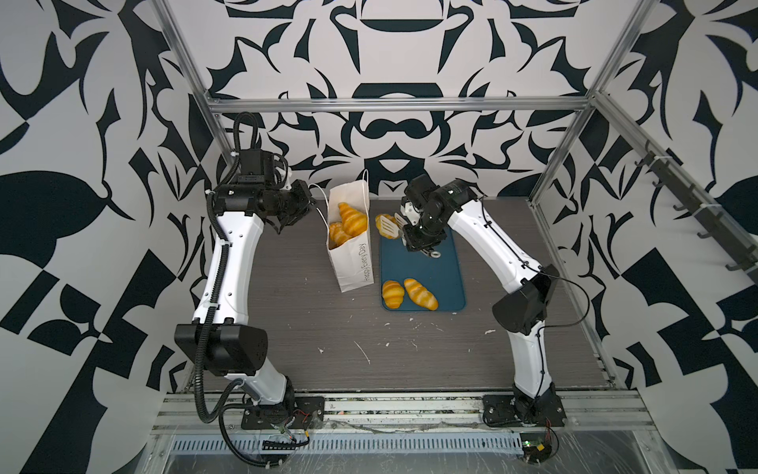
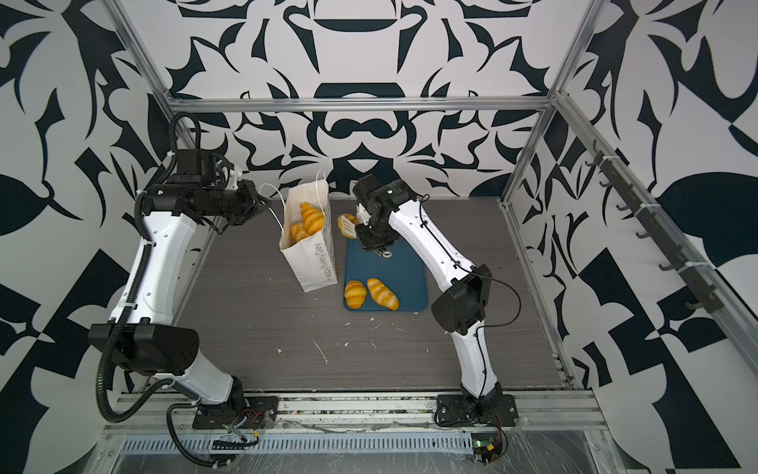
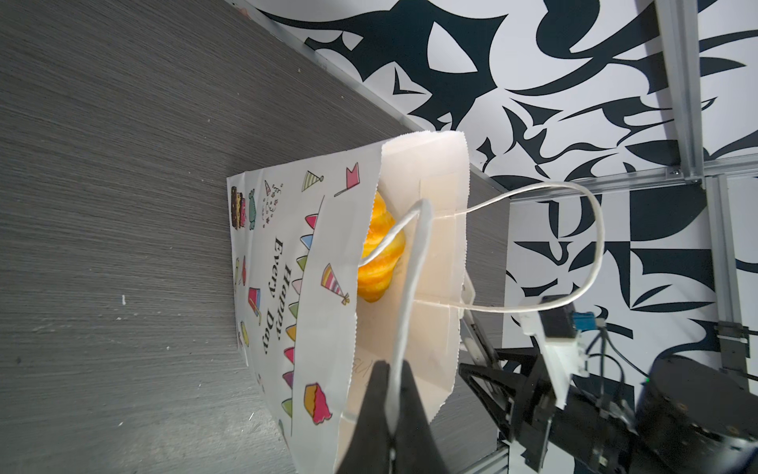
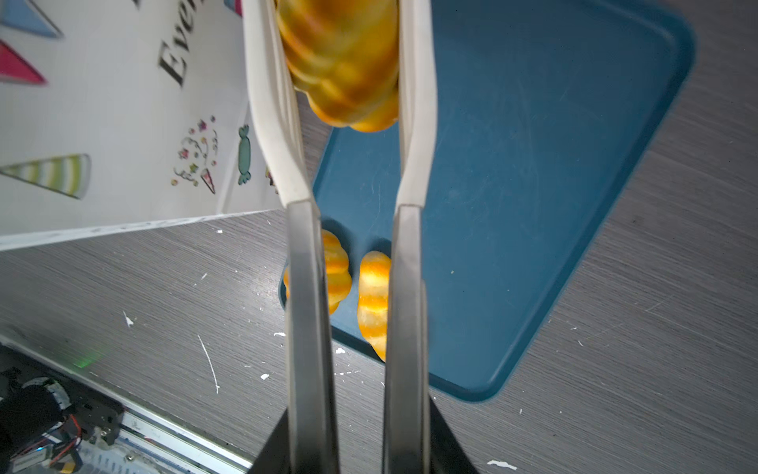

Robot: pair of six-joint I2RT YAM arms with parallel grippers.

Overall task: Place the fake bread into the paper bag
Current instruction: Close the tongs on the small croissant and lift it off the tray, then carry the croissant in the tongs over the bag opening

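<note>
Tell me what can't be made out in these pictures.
Paper bag: its walls hide how many breads are inside, in both top views.
Bread in the tongs: blurred and cut off by the right wrist view's edge.
Tray's two pastries: partly behind the tongs, right wrist view.

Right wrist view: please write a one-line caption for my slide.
Tongs in the right gripper hold a fake bread beside the paper bag; two more pastries lie on the blue tray.

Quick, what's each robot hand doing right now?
Left gripper: shut on the bag handle.
Right gripper: shut on tongs that clamp a bread.
</note>
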